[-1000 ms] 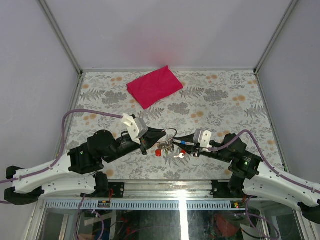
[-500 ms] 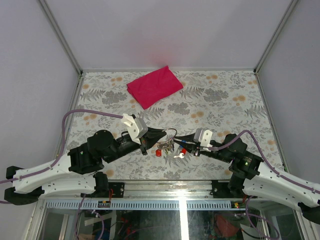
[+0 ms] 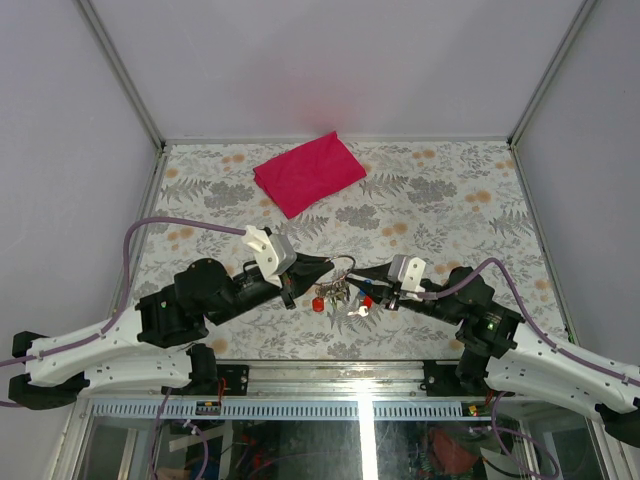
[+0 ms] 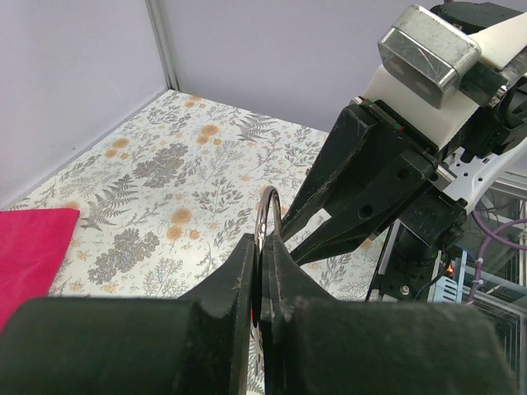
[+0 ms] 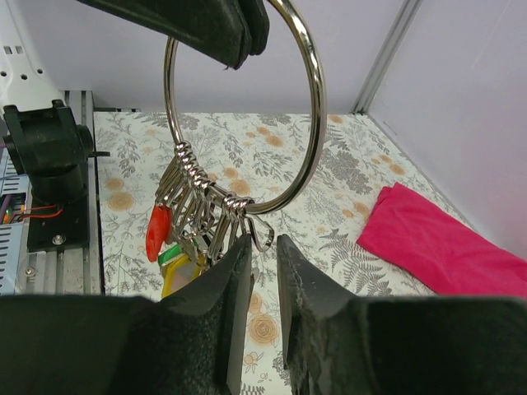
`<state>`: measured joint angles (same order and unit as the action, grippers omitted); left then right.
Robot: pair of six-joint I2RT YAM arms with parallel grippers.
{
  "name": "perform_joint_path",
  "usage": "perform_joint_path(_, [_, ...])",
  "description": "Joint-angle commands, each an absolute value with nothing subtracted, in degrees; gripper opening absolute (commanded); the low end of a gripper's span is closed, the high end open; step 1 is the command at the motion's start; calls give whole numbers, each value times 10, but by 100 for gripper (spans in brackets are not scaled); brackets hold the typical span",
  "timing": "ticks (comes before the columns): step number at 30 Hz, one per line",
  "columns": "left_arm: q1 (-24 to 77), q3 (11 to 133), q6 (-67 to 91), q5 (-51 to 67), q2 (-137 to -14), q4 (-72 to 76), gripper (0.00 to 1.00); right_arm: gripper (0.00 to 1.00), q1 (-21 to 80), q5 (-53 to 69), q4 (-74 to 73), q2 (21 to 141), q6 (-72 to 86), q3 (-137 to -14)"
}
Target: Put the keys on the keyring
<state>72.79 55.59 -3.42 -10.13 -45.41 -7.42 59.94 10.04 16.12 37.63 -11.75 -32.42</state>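
Now your left hand [image 4: 263,248] is clamping the keyring [image 5: 318,107] at its top; it is hanging just above your right hand [image 5: 263,243], which is slightly open and empty.

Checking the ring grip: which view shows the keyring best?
Right wrist: nearly the whole keyring loop and its hanging keys show, pinched at top by the left end effector. Left wrist shows only an edge-on arc; top external shows it tiny.
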Motion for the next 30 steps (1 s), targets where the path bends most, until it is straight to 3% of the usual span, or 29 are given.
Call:
perform_joint_path(1, [731, 581, -35, -105, -451, -36, 0, 26, 597, 98, 217, 380, -108, -345])
perform_joint_path(17, [731, 581, -34, -108, -449, -39, 0, 34, 597, 110, 244, 392, -96, -329])
perform_joint_path(21, [731, 581, -33, -108, -449, -40, 0, 30, 597, 108, 255, 398, -93, -329])
perform_joint_path(30, [730, 581, -33, -110, -447, -42, 0, 10, 597, 96, 246, 386, -96, -329])
